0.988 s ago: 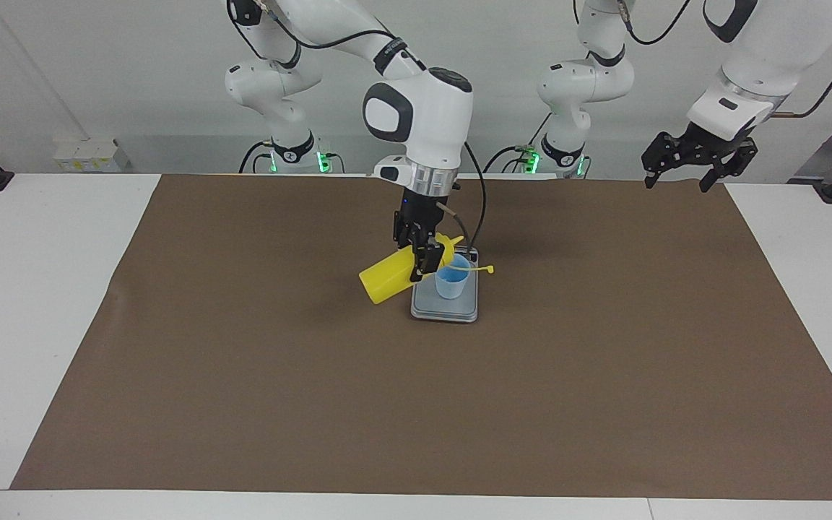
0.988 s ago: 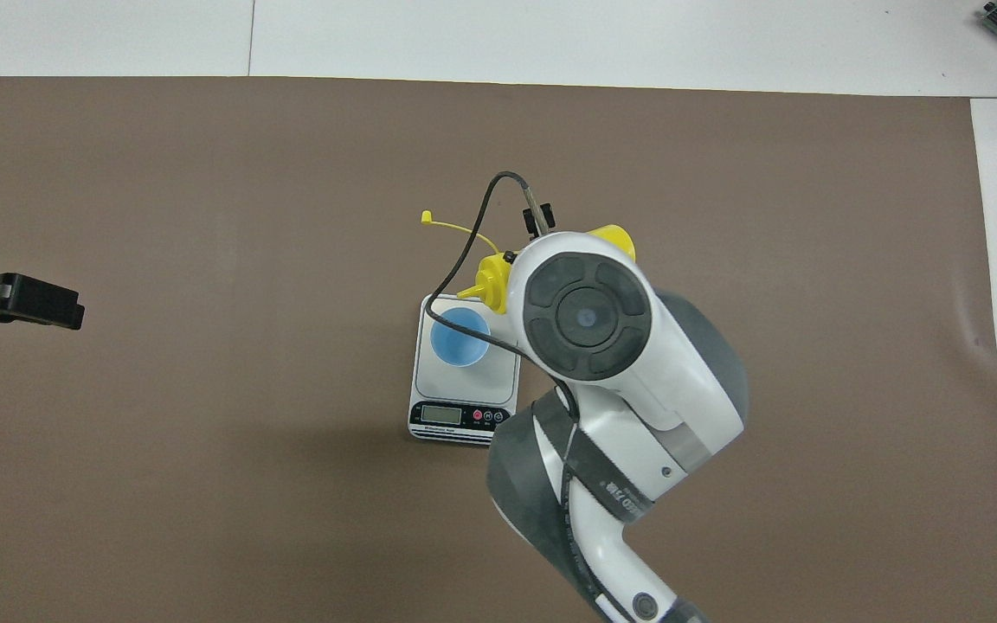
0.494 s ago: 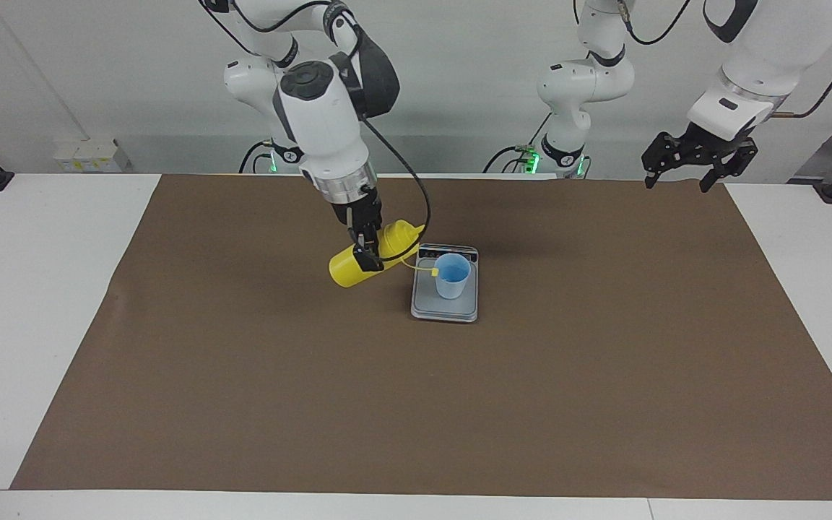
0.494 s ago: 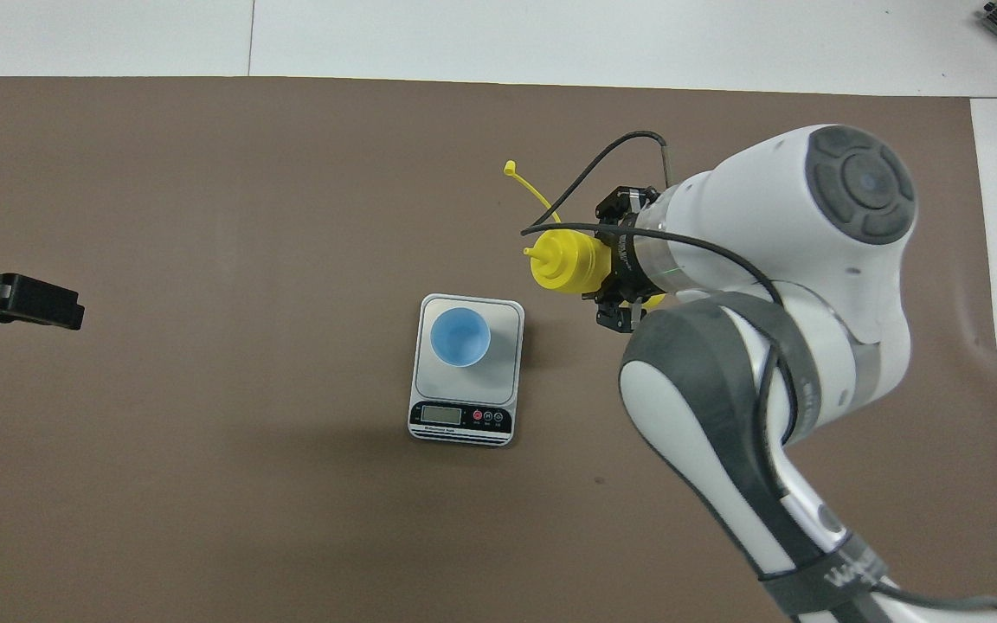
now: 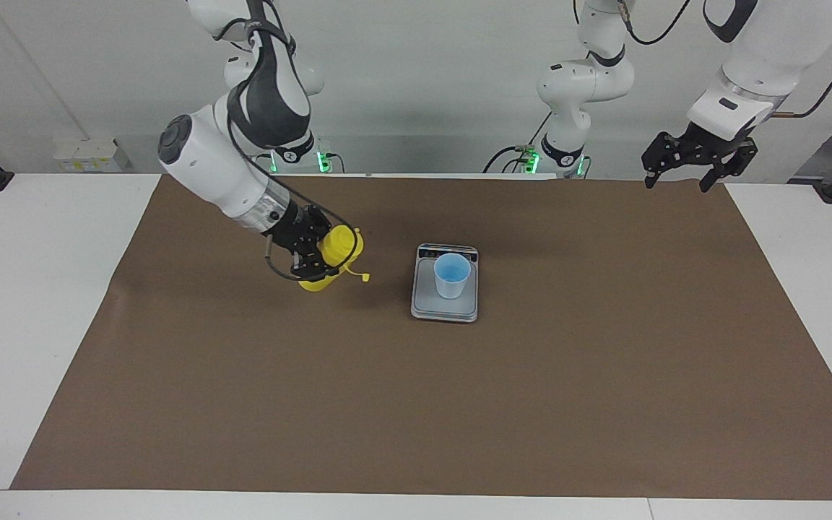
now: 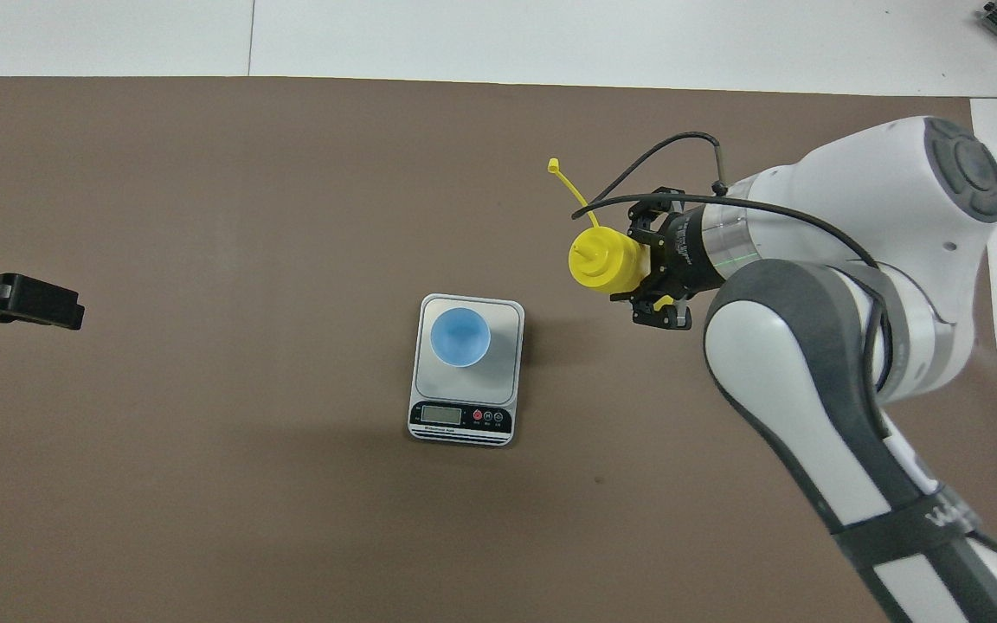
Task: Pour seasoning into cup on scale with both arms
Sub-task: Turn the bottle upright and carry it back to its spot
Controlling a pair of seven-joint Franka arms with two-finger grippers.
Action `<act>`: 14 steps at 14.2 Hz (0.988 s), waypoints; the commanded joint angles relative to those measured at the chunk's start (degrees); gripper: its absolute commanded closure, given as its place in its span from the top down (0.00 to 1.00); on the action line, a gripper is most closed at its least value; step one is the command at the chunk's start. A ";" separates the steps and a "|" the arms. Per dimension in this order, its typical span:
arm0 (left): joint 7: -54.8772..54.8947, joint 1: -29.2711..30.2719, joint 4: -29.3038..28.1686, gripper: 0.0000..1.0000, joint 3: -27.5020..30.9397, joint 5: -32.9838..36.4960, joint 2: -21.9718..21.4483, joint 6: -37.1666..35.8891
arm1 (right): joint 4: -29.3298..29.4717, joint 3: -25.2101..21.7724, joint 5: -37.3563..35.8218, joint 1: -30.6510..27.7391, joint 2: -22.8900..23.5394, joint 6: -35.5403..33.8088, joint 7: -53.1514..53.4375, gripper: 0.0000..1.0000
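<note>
**Operator:** What changed in the last second?

**Technician:** Note that the right gripper (image 5: 313, 261) has carried the yellow squeeze bottle (image 5: 335, 254) away from the light-blue cup (image 5: 452, 275). A second ago the bottle was tipped with its nozzle over the cup. Now it is held over bare brown mat (image 5: 604, 375), toward the right arm's end of the table and well apart from the grey kitchen scale (image 5: 445, 309). It has also been turned back toward upright; in the overhead view you see its nozzle top (image 6: 585, 253) almost end-on. The tethered cap (image 6: 554, 163) hangs open on its strap.

**Operator:** Gripper states?

**Technician:** The right gripper is clenched on the bottle's body. The left gripper (image 5: 683, 165) waits, released and empty, above the mat's edge at the left arm's end.

**Operator:** And the cup?

**Technician:** It stands upright on the scale's platform, unmoved. You cannot read its contents or the display (image 6: 440, 414) from here.

**Operator:** Meaning?

**Technician:** Treat the pour as likely finished. Expect the bottle to be set down next; check that it lands upright.
</note>
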 commanded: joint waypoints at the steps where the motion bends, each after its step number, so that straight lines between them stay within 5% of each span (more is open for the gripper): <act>1: 0.42 0.36 -0.30 1.00 -0.19 0.97 -0.26 -0.35 | -5.10 0.89 4.79 -6.21 -2.02 -2.13 -9.05 0.00; 6: 0.42 0.36 -0.30 1.00 -0.19 0.97 -0.26 -0.35 | -10.02 0.89 8.57 -14.48 0.71 -4.69 -25.59 0.00; 11: 0.42 0.36 -0.30 1.00 -0.19 0.97 -0.26 -0.35 | -15.92 0.80 15.61 -12.04 -0.26 -1.70 -32.47 0.00; 12: 0.42 0.36 -0.30 1.00 -0.19 0.97 -0.26 -0.35 | -15.92 0.80 15.61 -12.12 -0.34 -1.96 -32.64 0.15; 13: 0.42 0.36 -0.30 1.00 -0.19 0.97 -0.26 -0.35 | -16.01 0.71 15.61 -12.29 -0.34 -2.14 -33.25 0.64; 14: 0.42 0.36 -0.30 1.00 -0.19 0.97 -0.26 -0.35 | -16.01 0.71 15.61 -12.47 -0.34 -1.97 -33.43 0.82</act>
